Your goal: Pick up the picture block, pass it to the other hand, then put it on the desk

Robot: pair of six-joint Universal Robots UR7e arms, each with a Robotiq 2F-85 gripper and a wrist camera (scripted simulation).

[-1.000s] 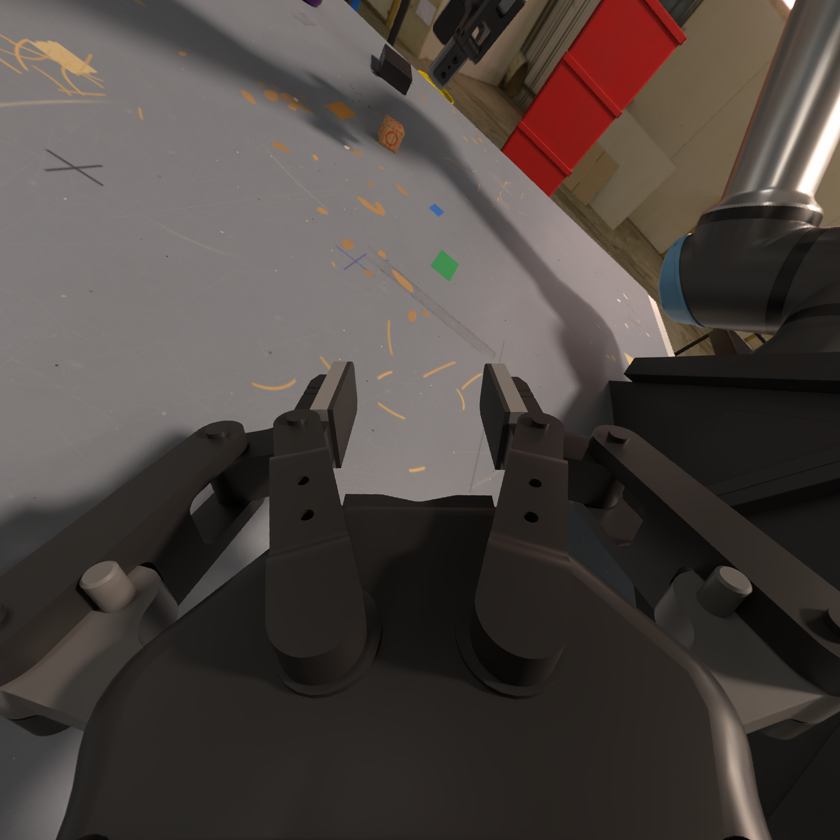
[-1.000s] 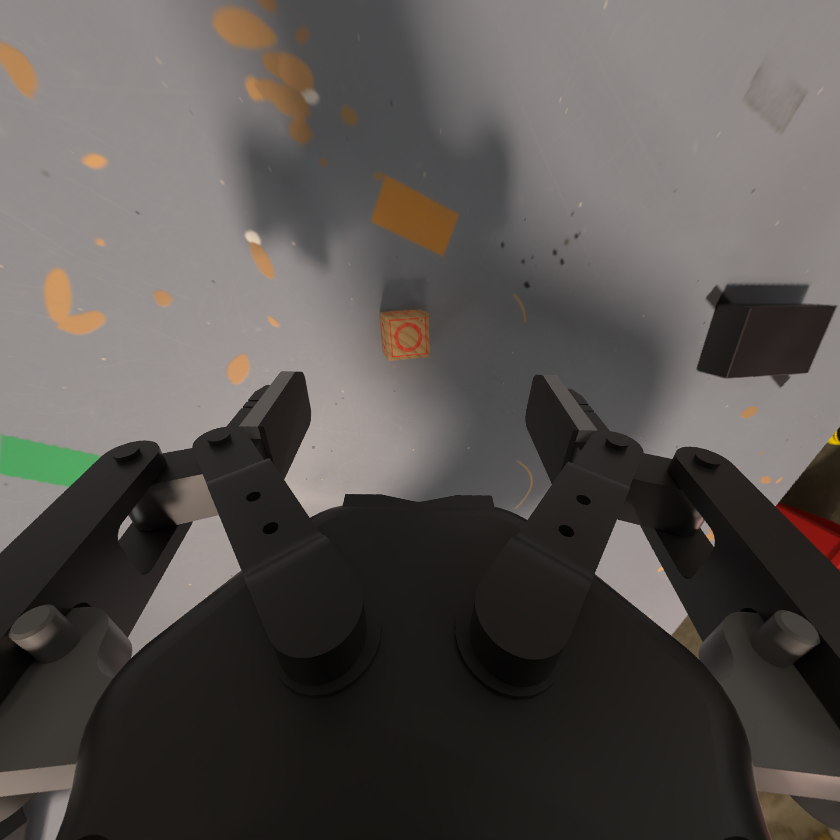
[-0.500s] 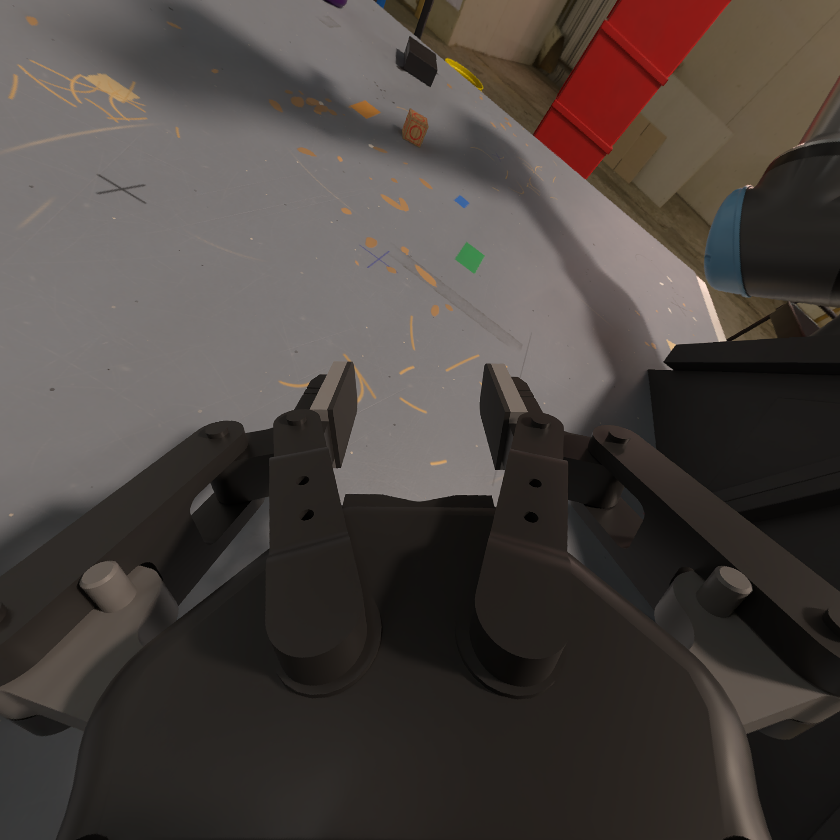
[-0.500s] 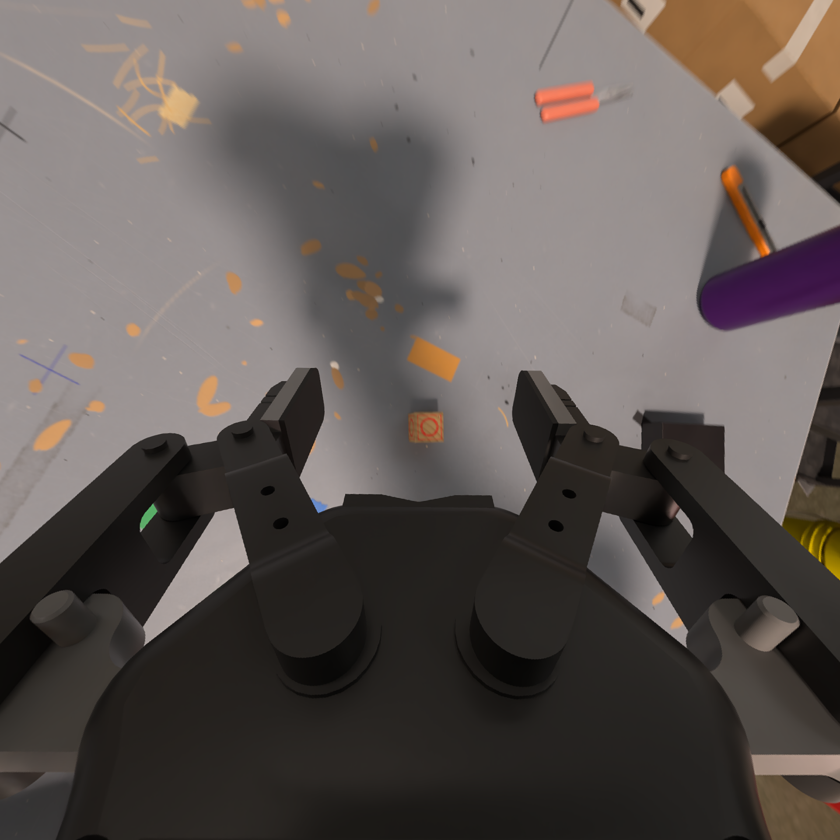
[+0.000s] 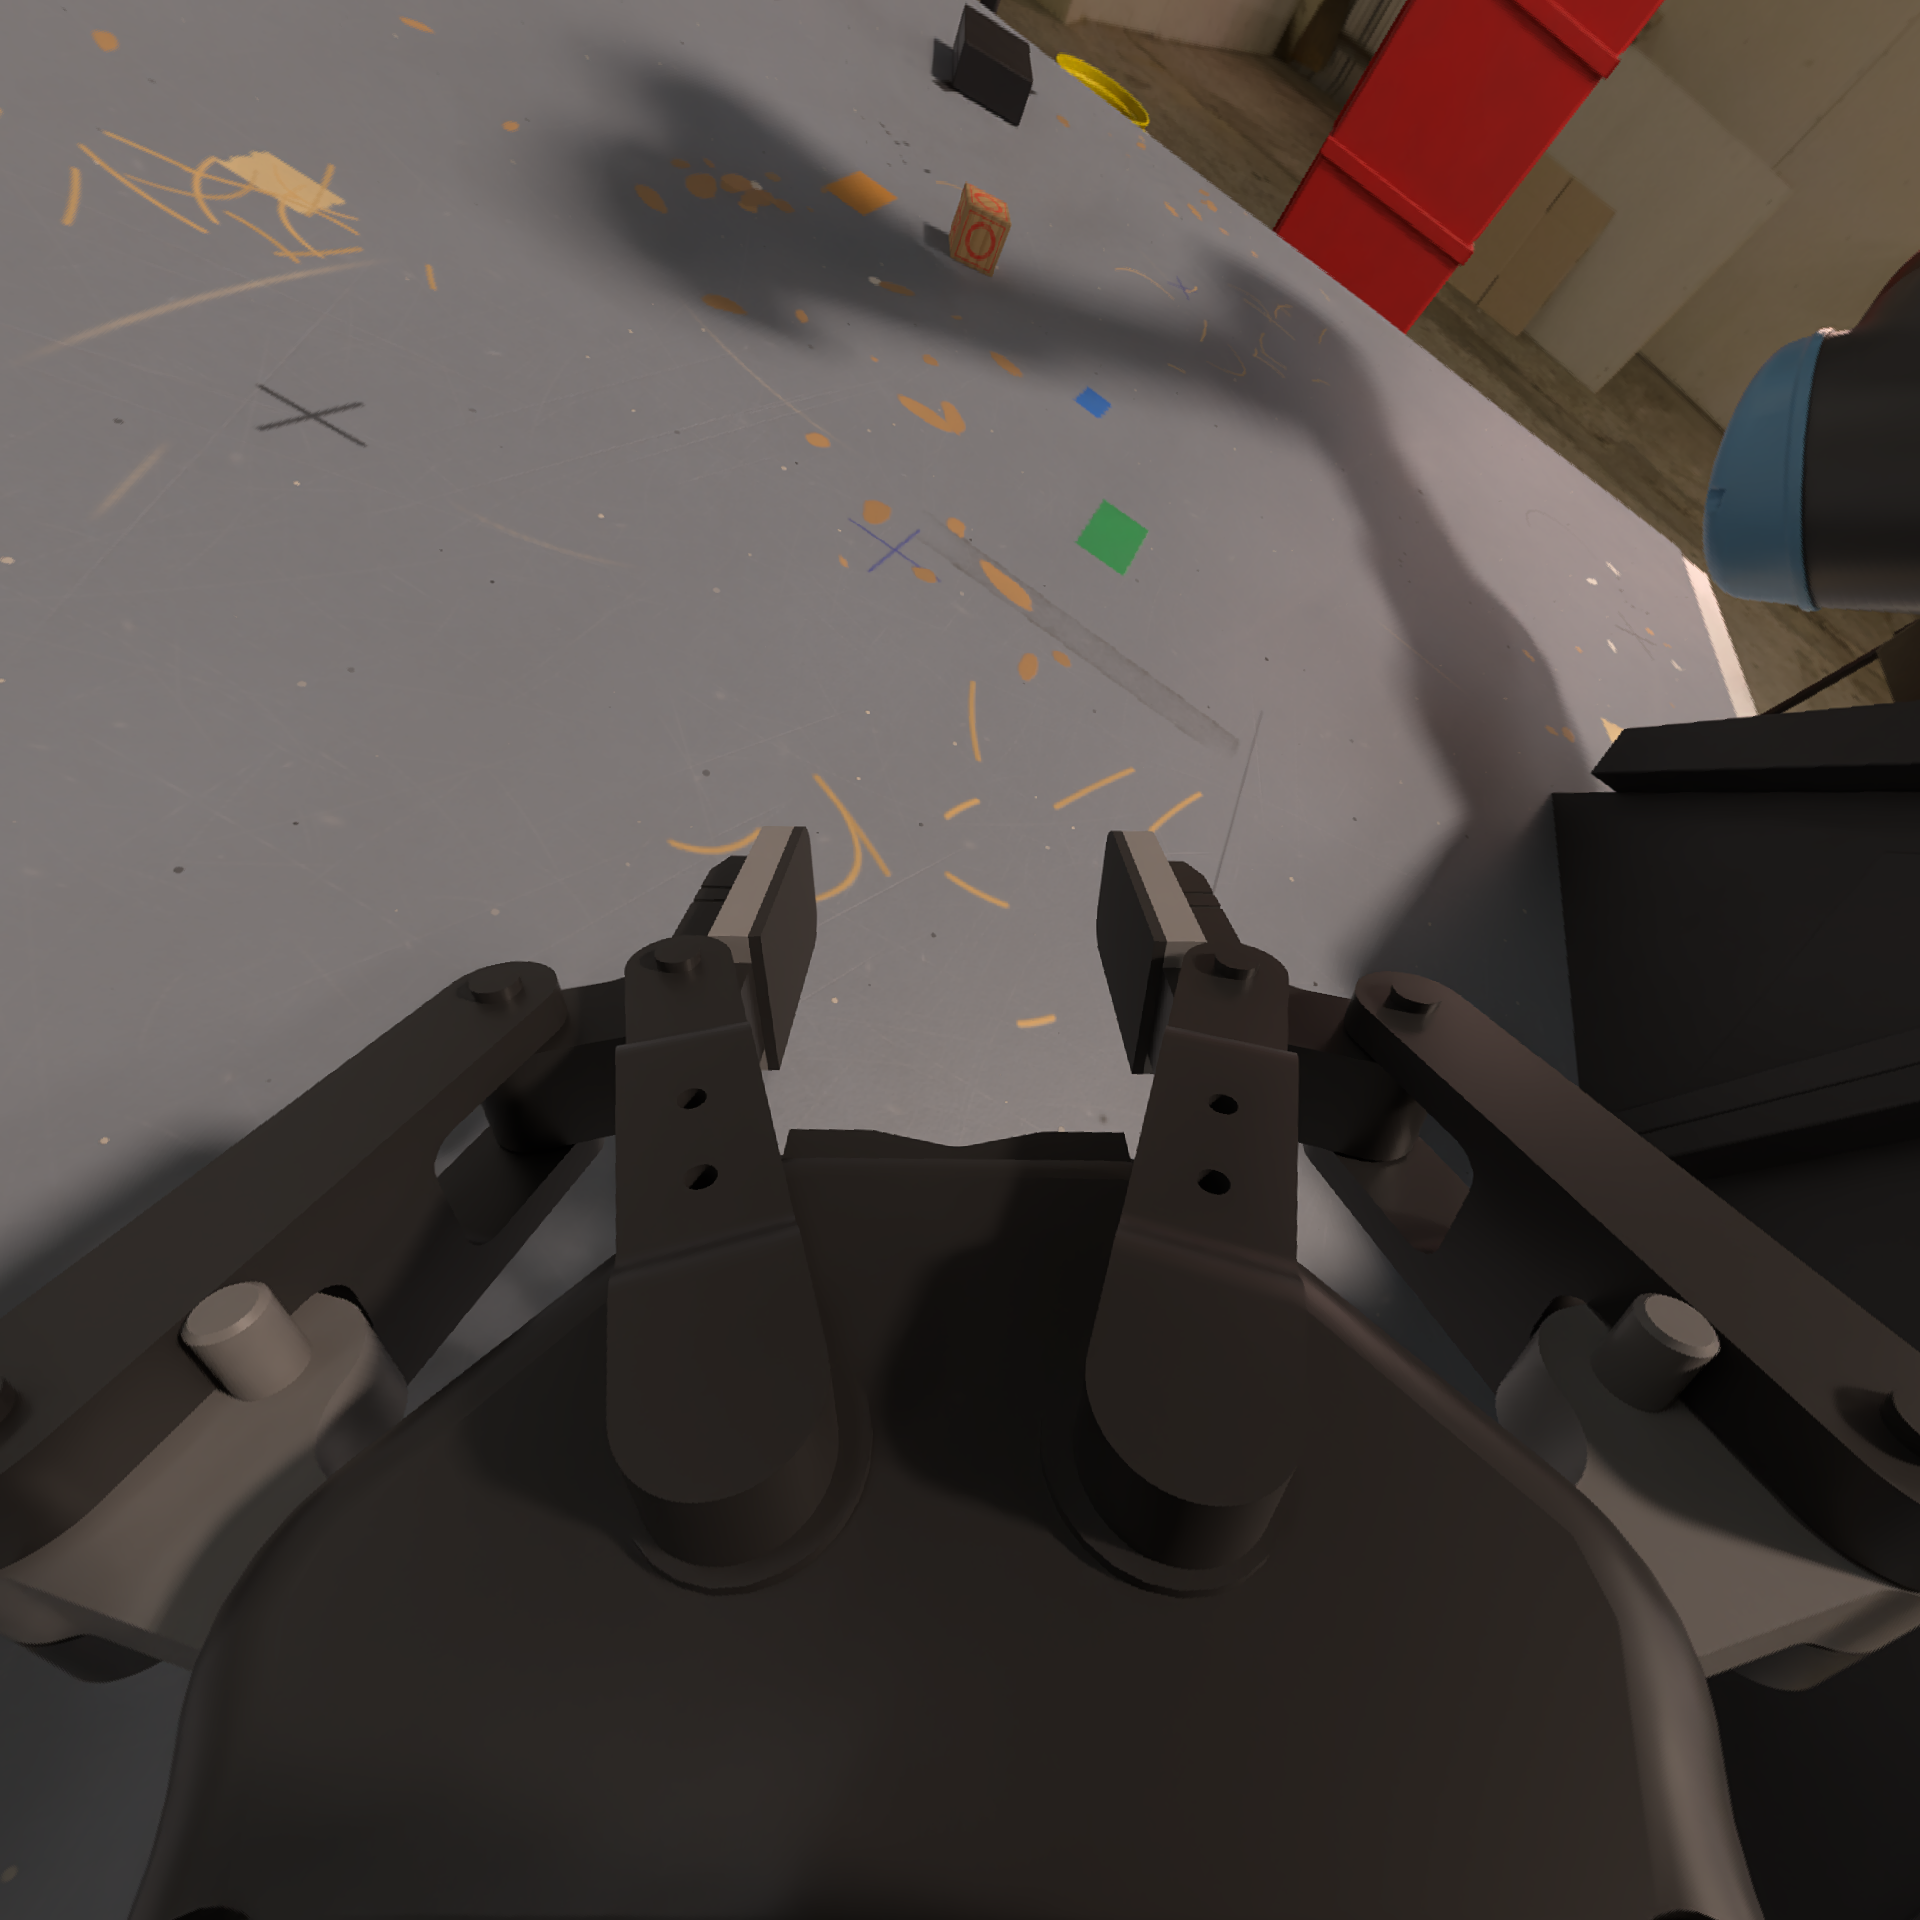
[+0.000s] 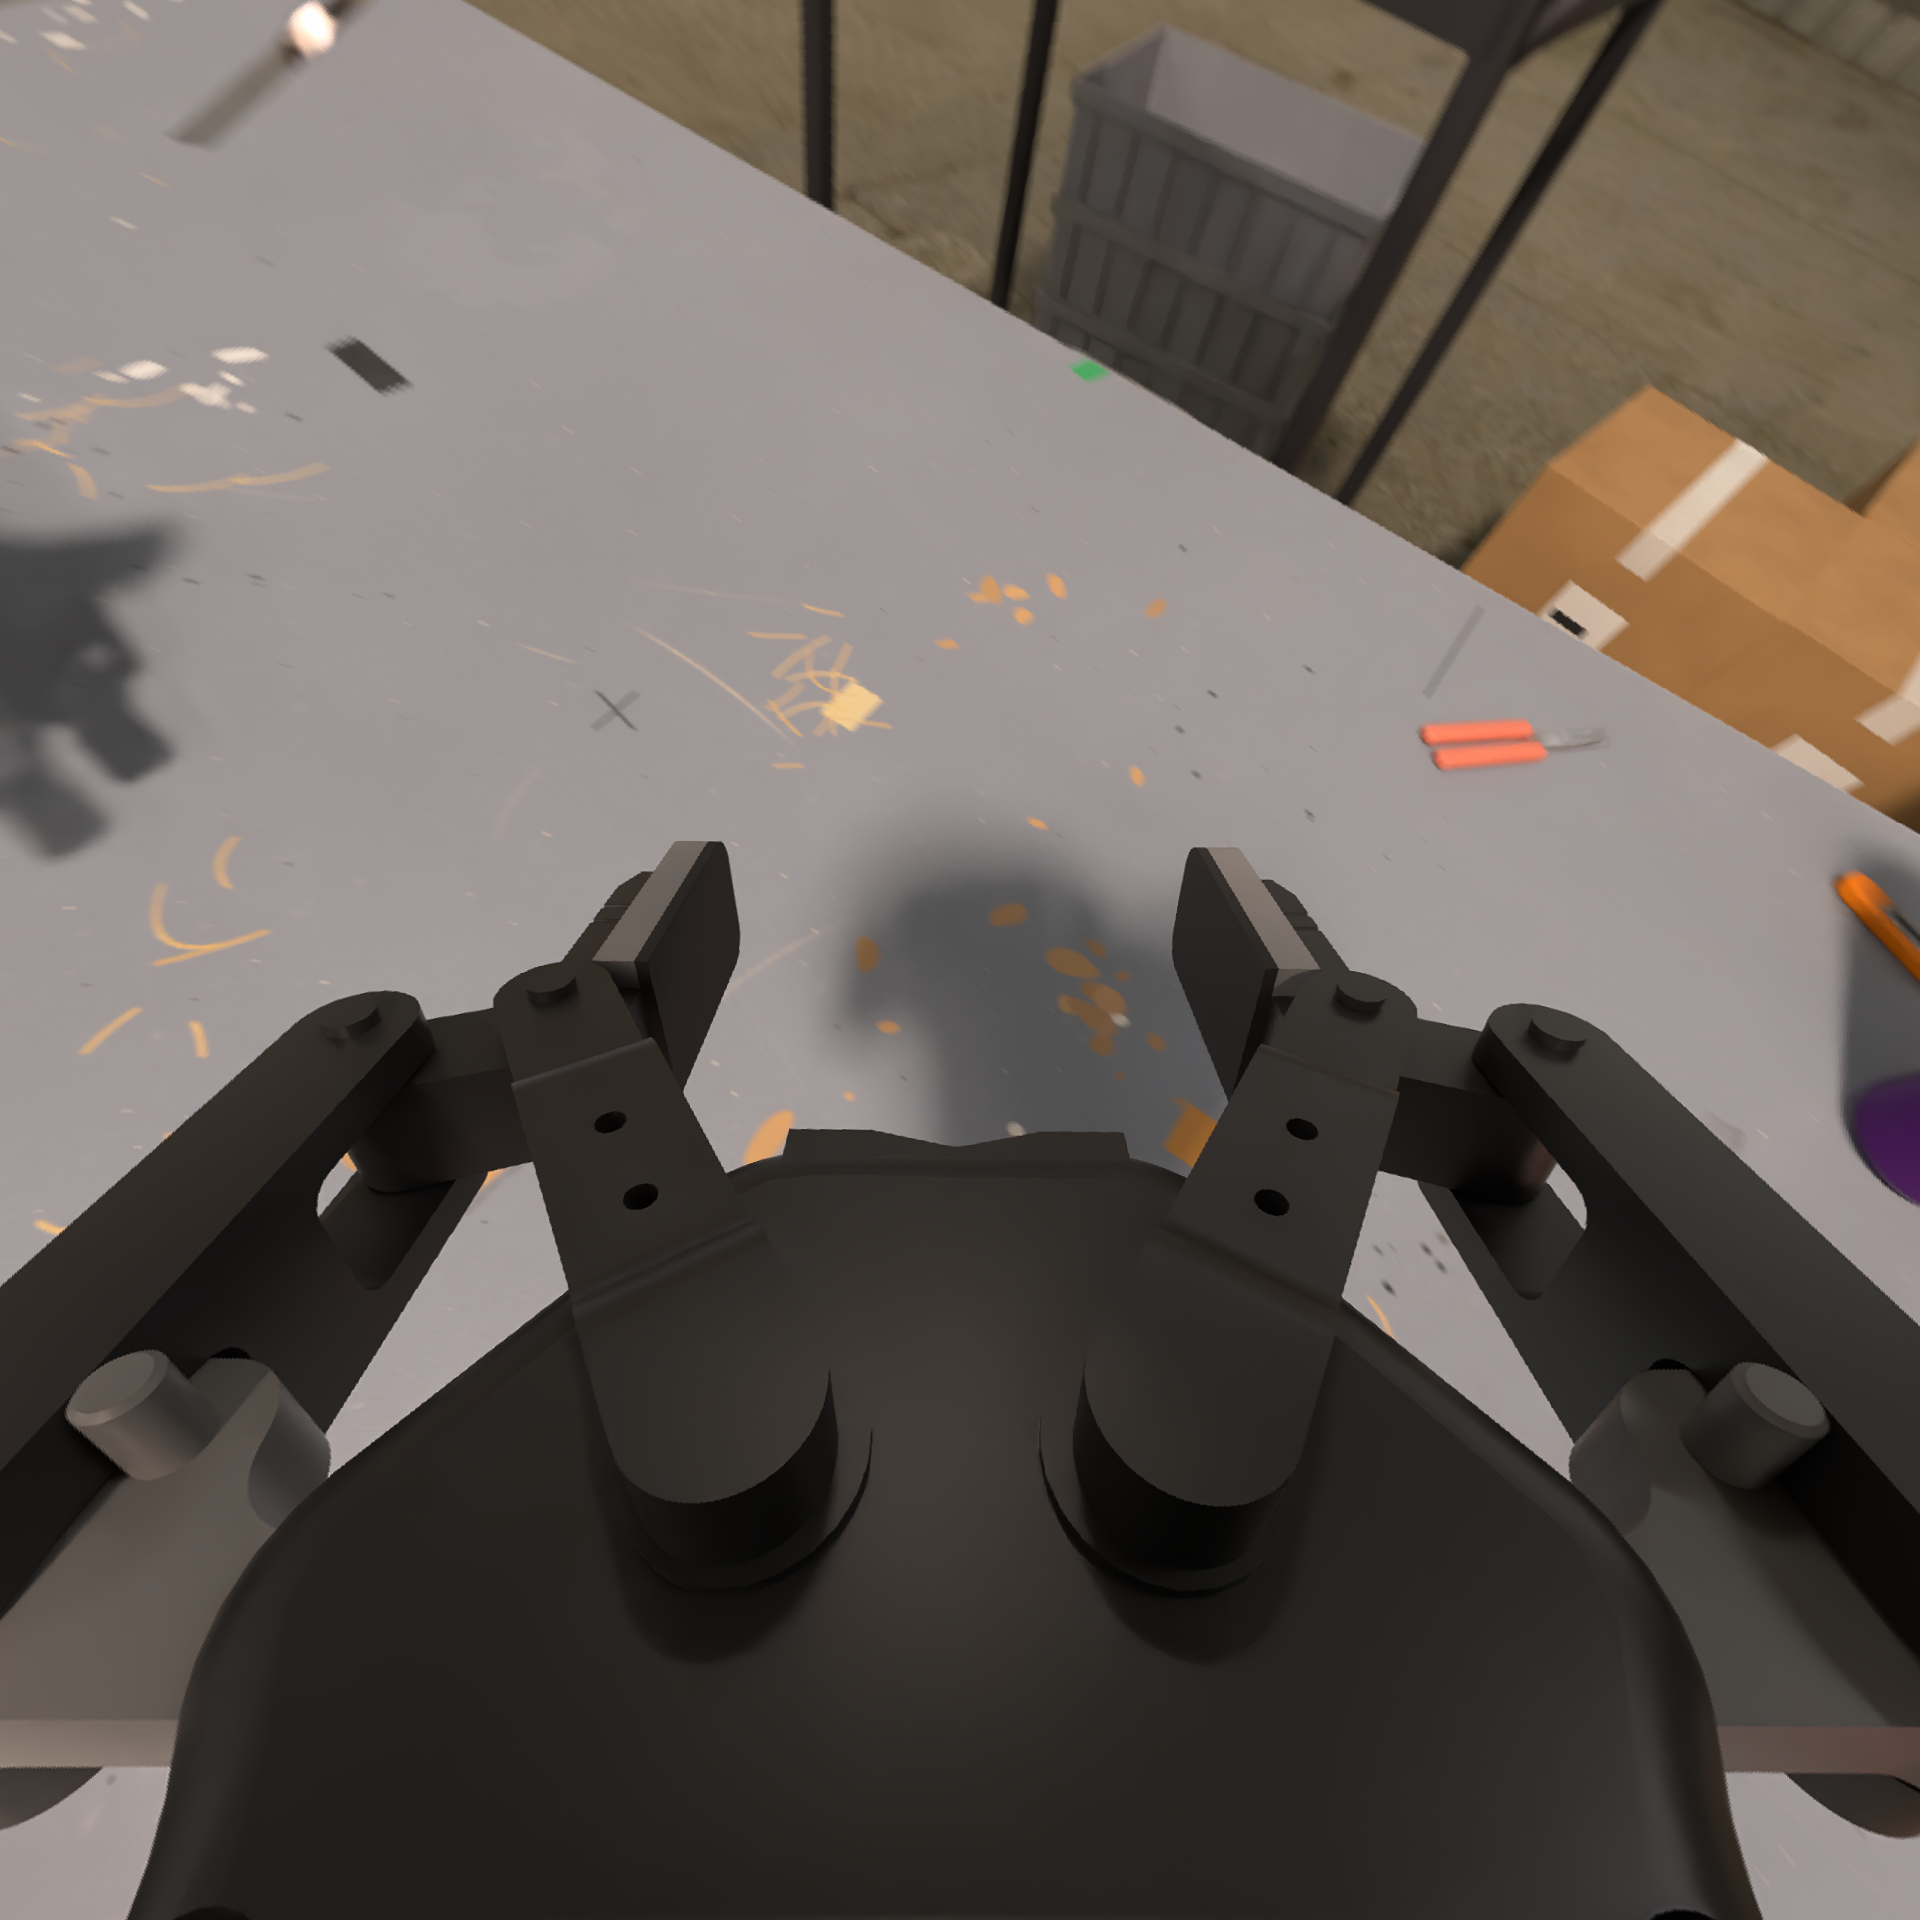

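The desk (image 5: 436,665) is pale grey, flecked all over with orange paint dabs and curved orange scratches. At twelve o'clock in the left wrist view sits the picture block (image 5: 979,231), tan wood with a red ring on its face. A black box (image 5: 985,64) lies at twelve, a yellow rim (image 5: 1103,87) just beside it, and red bins (image 5: 1455,145) at one. A green square (image 5: 1112,536) and a smaller blue square (image 5: 1092,402) mark the grey top. In the right wrist view, coral-handled pliers (image 6: 1496,744) lie at two o'clock, a purple cylinder (image 6: 1886,1138) at three, and brown cardboard boxes (image 6: 1704,582) with pale tape at two.
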